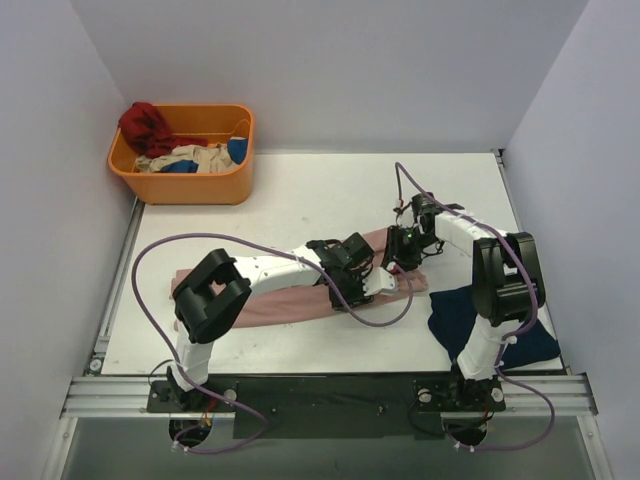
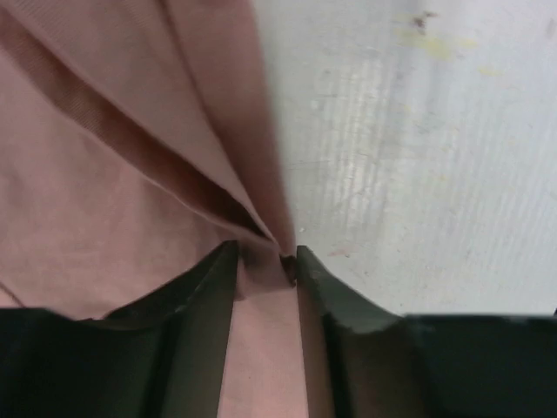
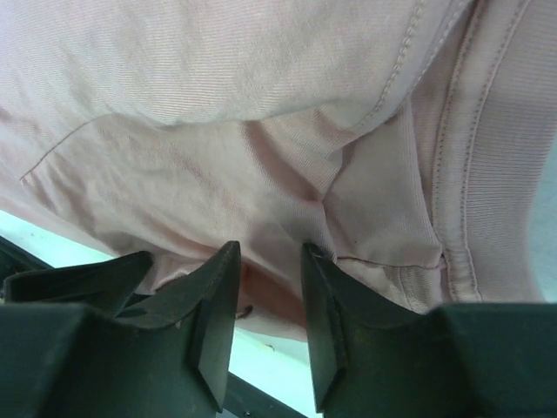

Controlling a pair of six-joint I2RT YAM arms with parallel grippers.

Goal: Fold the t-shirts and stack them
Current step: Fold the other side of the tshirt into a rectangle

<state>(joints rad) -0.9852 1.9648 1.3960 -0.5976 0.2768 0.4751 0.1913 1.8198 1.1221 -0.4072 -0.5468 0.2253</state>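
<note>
At mid-table, the dusty-pink t-shirt [image 1: 270, 303] lies as a long folded band. My left gripper [image 2: 265, 257] is closing on a fold at its edge. My right gripper [image 3: 270, 254] is closing on cloth near a stitched seam, close beside the left. The navy t-shirt [image 1: 452, 318] lies flat by my right base. An orange basket [image 1: 180, 188] of clothes is at the far left corner.

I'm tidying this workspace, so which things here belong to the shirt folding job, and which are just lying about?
Job: pink t-shirt; navy t-shirt.
Lying about: orange basket; mixed clothes inside it.
</note>
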